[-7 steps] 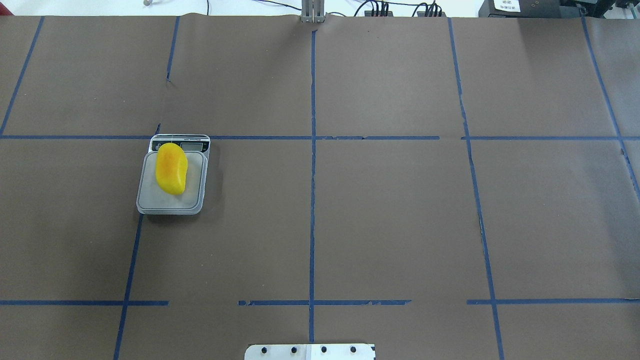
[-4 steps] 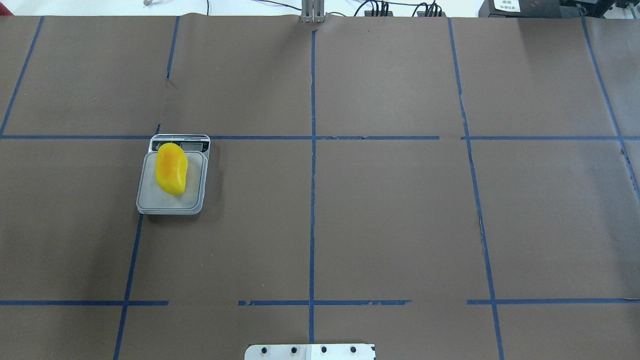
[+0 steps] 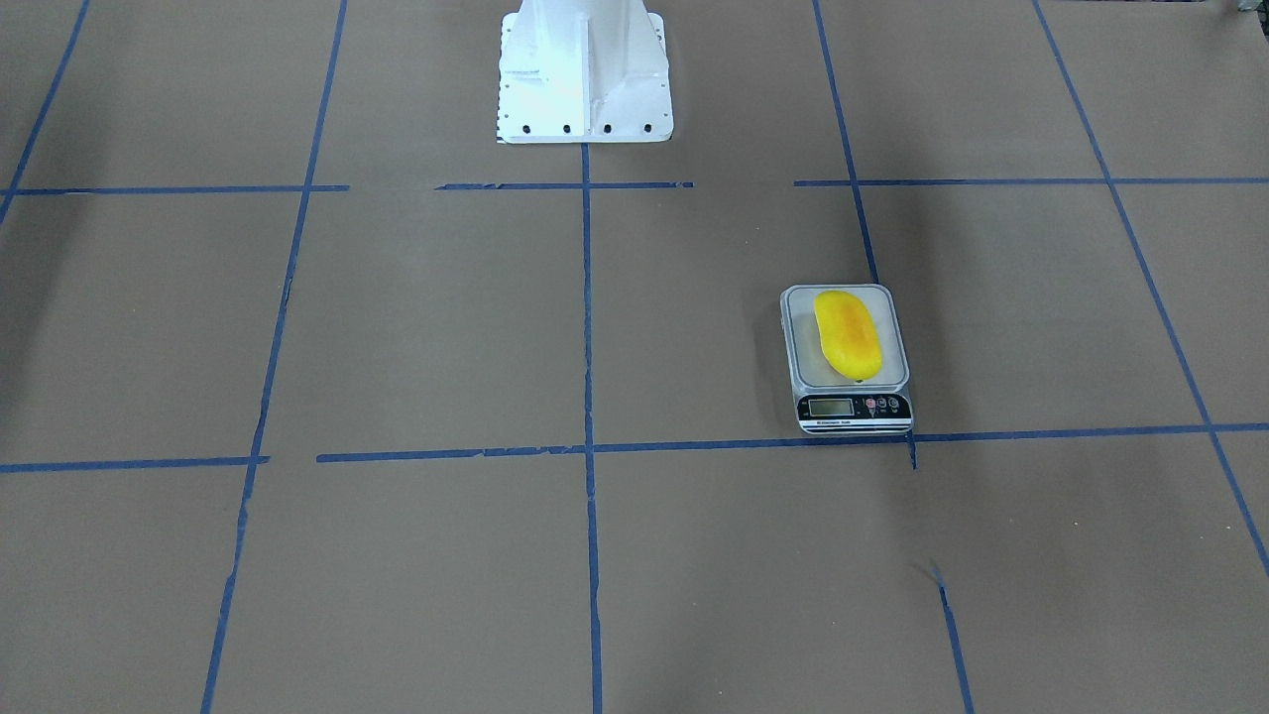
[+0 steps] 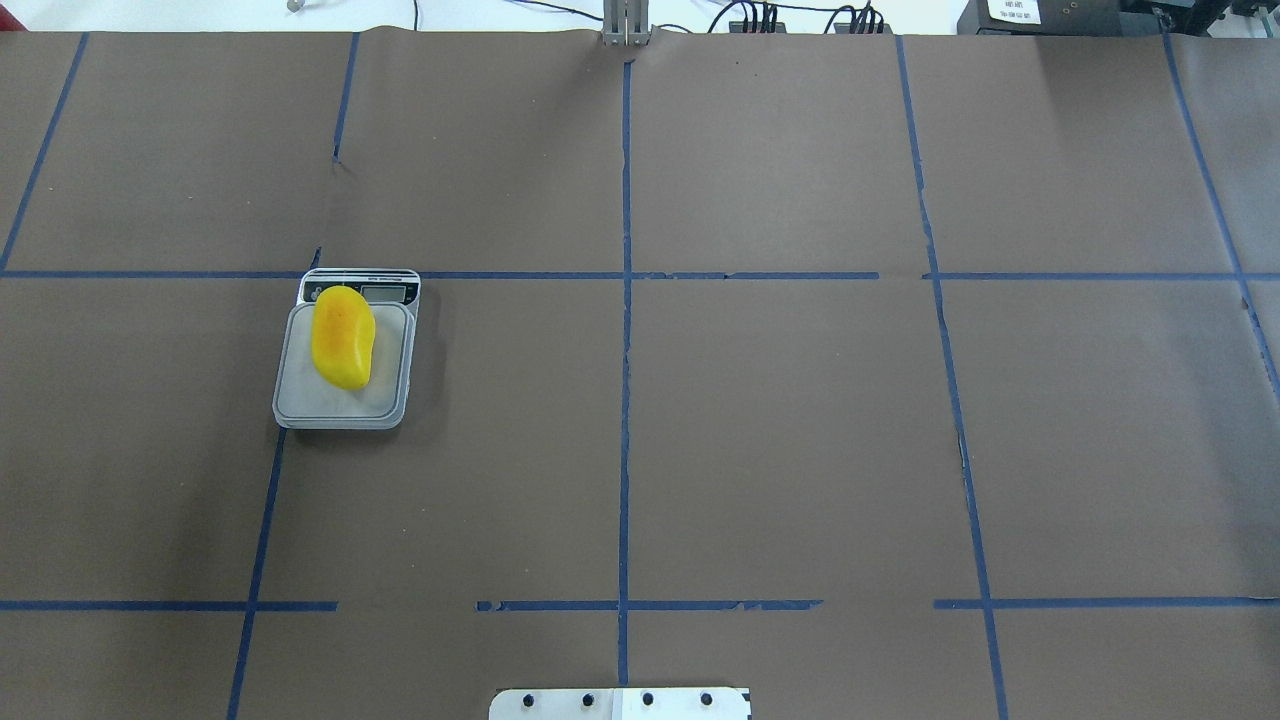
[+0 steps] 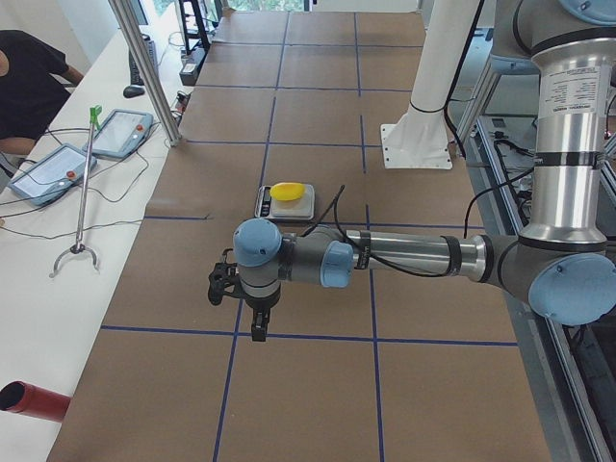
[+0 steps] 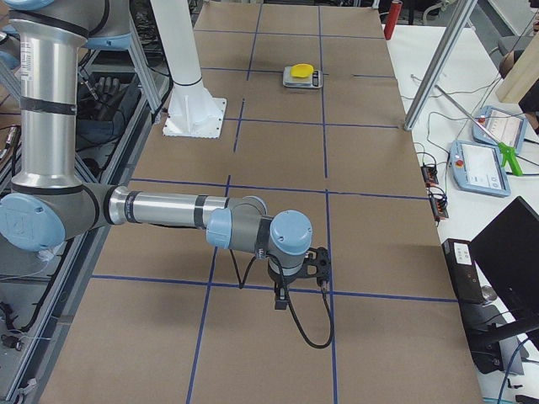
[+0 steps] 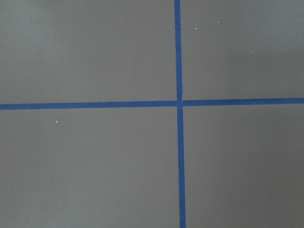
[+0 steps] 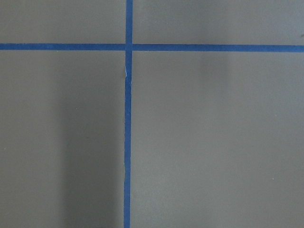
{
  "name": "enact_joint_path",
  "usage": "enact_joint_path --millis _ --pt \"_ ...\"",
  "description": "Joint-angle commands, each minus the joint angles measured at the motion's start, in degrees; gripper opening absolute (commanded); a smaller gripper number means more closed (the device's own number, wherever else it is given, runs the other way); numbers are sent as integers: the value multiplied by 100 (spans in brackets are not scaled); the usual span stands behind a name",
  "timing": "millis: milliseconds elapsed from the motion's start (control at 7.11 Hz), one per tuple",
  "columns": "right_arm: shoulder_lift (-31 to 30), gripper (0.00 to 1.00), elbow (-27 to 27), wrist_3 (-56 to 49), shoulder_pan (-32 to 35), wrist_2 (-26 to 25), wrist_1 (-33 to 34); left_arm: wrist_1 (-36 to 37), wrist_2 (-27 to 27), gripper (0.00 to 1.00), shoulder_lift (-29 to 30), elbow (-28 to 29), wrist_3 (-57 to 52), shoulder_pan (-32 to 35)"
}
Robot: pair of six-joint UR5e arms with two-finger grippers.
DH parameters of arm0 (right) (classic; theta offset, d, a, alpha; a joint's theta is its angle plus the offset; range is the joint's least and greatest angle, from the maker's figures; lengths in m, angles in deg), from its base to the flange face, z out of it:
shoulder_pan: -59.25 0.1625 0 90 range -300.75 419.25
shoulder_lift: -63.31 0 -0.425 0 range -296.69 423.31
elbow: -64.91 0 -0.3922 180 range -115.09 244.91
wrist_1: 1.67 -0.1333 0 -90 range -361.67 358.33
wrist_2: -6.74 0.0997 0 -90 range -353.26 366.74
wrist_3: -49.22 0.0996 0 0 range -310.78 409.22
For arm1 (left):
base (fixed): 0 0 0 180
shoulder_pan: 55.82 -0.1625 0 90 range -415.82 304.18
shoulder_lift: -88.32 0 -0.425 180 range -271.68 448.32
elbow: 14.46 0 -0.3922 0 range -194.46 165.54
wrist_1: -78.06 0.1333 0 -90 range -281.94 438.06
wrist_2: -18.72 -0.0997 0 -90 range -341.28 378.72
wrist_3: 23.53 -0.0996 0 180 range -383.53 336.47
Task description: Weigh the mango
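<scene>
Mango (image 4: 342, 337) on scale platform (image 4: 335, 407), seemingly off-centre.

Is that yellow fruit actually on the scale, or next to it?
On it. The mango lies flat on the scale's platform, inside its edges, with nothing else touching it.
</scene>
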Motion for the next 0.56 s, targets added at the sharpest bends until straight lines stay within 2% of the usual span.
enact_joint_path --millis 0,422 --pt "0 100 3 0 0 0 0 -7 182 100 0 16 -23 0" --pt "0 100 -6 0 0 0 0 -7 174 100 27 7 -14 -8"
